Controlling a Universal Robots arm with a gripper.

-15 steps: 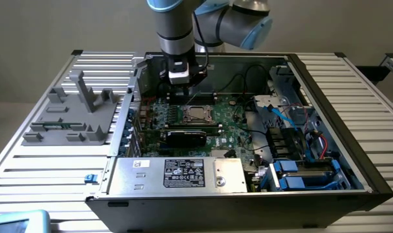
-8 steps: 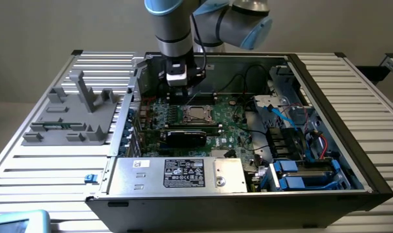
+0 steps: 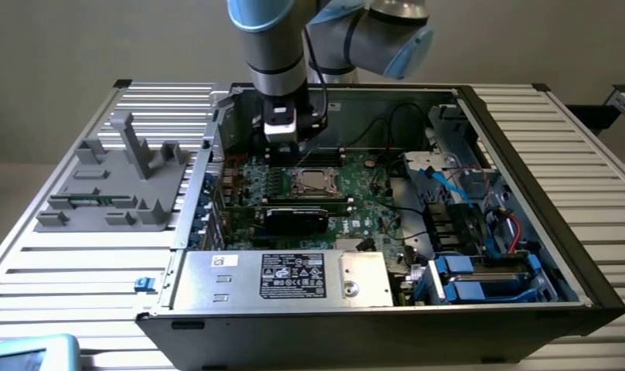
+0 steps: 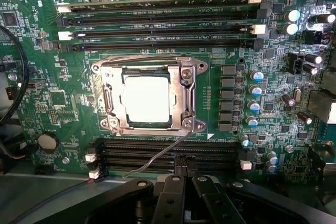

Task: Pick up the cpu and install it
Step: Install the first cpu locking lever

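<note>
The gripper (image 4: 184, 179) has its jaws closed, empty. The cpu (image 4: 147, 98) lies just beyond them, seemingly seated in the socket (image 4: 185, 103); any press should be square, clear of the wire (image 4: 157, 157).
</note>
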